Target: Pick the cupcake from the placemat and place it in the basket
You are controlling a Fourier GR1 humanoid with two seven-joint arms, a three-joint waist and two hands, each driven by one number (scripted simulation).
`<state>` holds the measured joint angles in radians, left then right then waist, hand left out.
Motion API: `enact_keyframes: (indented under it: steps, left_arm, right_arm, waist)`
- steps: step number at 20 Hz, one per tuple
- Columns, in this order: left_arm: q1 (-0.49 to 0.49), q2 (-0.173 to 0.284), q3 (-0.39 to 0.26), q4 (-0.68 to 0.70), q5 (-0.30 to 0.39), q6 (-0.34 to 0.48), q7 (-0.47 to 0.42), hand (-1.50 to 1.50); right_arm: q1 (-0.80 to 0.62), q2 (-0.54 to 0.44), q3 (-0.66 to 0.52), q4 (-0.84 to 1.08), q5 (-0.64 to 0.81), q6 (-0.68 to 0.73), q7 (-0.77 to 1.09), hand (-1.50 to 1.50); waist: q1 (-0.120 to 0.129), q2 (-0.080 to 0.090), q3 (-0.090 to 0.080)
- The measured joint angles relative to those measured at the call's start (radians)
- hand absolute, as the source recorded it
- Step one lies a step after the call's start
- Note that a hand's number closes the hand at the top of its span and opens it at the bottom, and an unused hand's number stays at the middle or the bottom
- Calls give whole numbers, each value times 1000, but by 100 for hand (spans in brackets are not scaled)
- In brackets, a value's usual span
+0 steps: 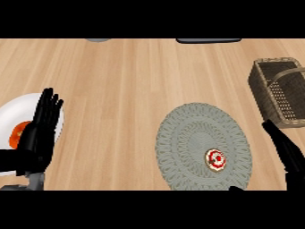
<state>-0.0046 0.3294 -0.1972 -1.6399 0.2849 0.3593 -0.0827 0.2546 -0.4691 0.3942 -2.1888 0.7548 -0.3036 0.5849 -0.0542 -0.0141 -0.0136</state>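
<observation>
At the far left of the wooden counter [135, 80] lies a white plate [3, 123] with an orange-red item [18, 133] on it, which is too covered to name. The left hand [39, 134] stands over this plate near the view's left edge, fingers straight and pointing up the picture, thumb spread out to the left; it is open and has hold of nothing. Its grey forearm [34, 181] shows just at the lower edge beneath it.

Right of centre lies a round grey woven placemat [194, 129], looking taller than wide. The cupcake [215, 160] sits on the placemat's lower right part, seen from above as a small round thing with red and white rings and a tan rim. No hand touches it.

Further right, the right hand [288, 150] comes up from the lower right corner, its fingers straight and angled up and to the left, holding nothing. It lies just beside the placemat's right edge, apart from the cupcake and just below the basket.

At the upper right stands the brown wicker basket [264, 89], open on top, its handle [293, 74] arching across it, partly cut by the right edge.

Along the top edge two dark and grey objects are cut off and cannot be named
</observation>
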Motion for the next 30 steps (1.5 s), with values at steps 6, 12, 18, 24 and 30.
enact_keyframes:
  steps: [6, 12, 18, 24, 30]
  left_arm:
    - [1, -15, -29, -19, -13, 2, 8, 0]
    - [-19, -23, -43, -23, -20, -4, 28, 0]
    - [-32, -24, -27, -9, -20, -16, 32, 0]
    - [-37, -31, -16, -4, -22, -29, 31, 0]
    - [-34, -43, 0, -4, -26, -42, 34, 0]
  right_arm:
    - [-5, -113, 24, -138, 30, 303, 278, -150]
    - [-138, -56, 90, -152, 16, 508, 463, -150]
    - [-251, 22, 101, -147, 2, 609, 545, -150]
    - [-301, 94, 80, -124, -11, 683, 567, -150]
    - [-276, 155, 70, -119, -17, 719, 554, -150]
  waist:
    - [28, 7, 2]
    - [53, 13, 6]
    - [58, 14, 8]
    - [57, 14, 10]
    - [53, 13, 12]
